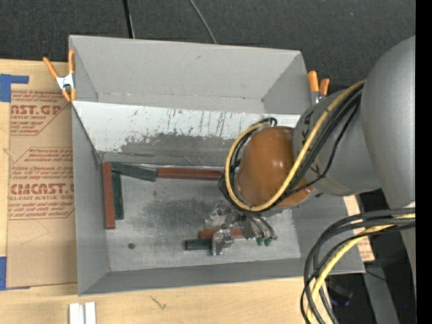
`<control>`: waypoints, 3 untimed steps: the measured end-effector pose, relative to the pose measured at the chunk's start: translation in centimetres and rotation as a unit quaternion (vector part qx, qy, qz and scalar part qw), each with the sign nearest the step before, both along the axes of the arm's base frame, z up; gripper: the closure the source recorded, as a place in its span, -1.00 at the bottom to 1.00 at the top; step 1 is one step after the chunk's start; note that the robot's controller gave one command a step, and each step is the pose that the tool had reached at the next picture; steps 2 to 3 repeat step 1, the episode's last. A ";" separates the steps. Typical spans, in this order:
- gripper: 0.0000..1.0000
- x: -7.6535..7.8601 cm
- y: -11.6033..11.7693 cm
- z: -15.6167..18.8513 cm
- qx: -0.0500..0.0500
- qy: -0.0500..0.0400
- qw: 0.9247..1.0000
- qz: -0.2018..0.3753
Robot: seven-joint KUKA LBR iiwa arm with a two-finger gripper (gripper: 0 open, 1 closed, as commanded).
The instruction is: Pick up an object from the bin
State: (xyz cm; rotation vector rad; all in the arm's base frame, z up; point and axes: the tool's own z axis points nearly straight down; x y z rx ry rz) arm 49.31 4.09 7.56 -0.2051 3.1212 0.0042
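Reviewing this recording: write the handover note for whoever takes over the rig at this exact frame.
End effector: low over the floor of the bin, toward the view's lower right; whether it is open or shut cannot be read.
Things: a small dark green block lies right beside it. A red-brown bar and a green bar lie along the left wall; a second red-brown bar lies near the back.
Done: the arm is down in the bin.
Left: no thing is seen lifted; grasp one and raise it.

cardboard [37, 201], red print "cast", "ll-cast acrylic she"
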 end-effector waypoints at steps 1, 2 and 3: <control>1.00 -0.8 -1.1 15.4 -0.002 0.006 0.999 0.045; 1.00 -0.8 -1.1 15.4 -0.002 0.006 0.999 0.045; 1.00 -0.8 -1.1 15.4 -0.002 0.006 0.999 0.045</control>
